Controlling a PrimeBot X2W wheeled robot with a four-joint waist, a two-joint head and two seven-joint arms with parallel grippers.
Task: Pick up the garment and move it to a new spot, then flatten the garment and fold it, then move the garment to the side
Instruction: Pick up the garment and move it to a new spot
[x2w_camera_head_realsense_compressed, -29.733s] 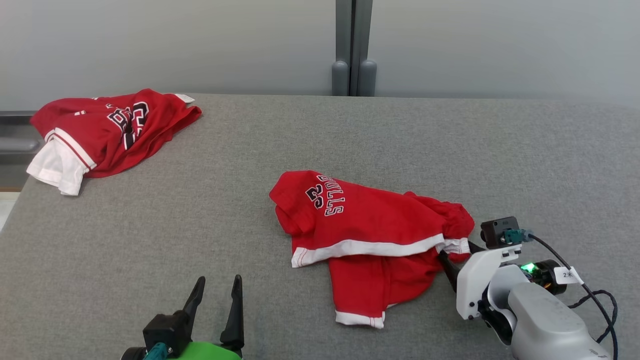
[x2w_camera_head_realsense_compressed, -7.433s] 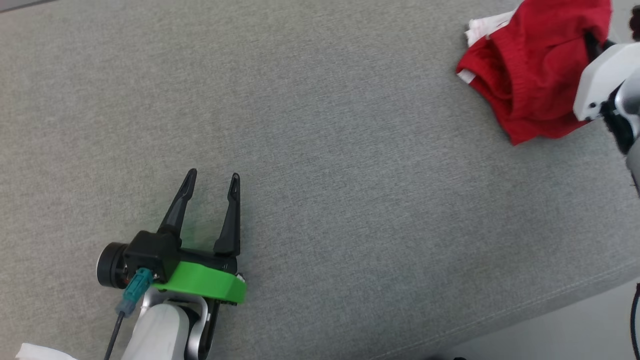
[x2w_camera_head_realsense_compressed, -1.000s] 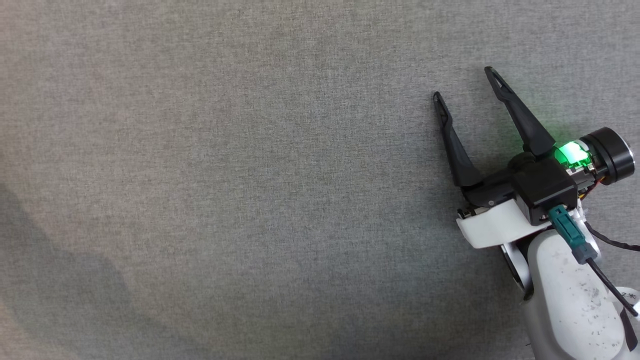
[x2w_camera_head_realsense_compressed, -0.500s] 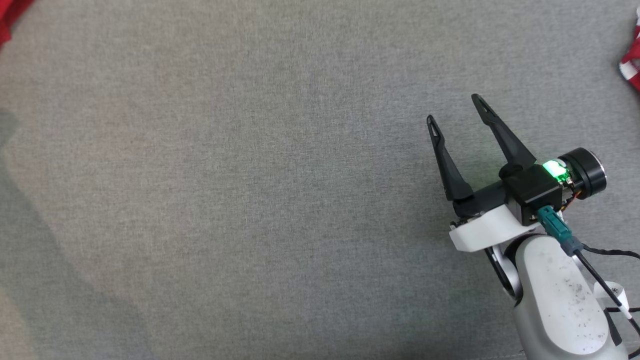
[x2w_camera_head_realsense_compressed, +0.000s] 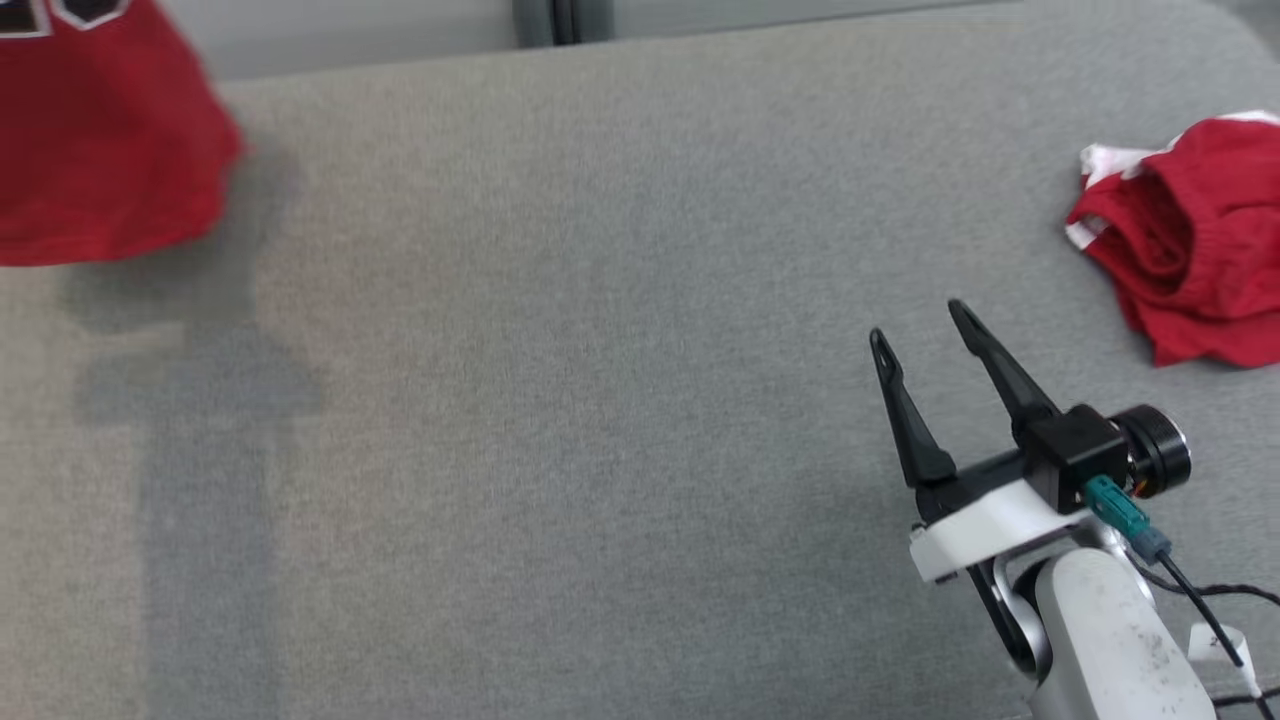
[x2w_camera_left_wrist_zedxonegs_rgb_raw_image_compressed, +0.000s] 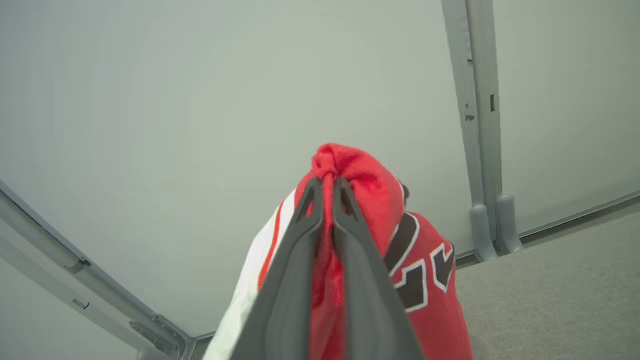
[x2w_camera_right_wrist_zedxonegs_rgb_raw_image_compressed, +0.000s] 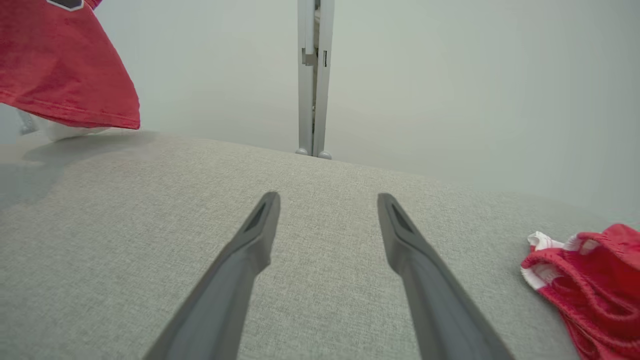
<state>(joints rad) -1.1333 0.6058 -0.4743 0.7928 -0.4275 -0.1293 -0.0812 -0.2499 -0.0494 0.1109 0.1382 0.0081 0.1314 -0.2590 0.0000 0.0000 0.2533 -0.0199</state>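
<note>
Mid-carry: left gripper (x2w_camera_left_wrist_zedxonegs_rgb_raw_image_compressed: 327, 187) clamps the red jersey (x2w_camera_head_realsense_compressed: 100, 150) dangling upper left, right gripper (x2w_camera_head_realsense_compressed: 917, 320) gapes empty lower right; next, probably lowering it onto the grey surface (x2w_camera_head_realsense_compressed: 550, 350).

Lab-like, grey fabric table (x2w_camera_head_realsense_compressed: 600, 420), bare partitions (x2w_camera_right_wrist_zedxonegs_rgb_raw_image_compressed: 450, 75)

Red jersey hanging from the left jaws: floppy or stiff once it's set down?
Likely floppy: the jersey bunches where the shut left jaws pinch it and drapes below. Probably light: a small pinch carries it. It will likely crumple on landing.
</note>
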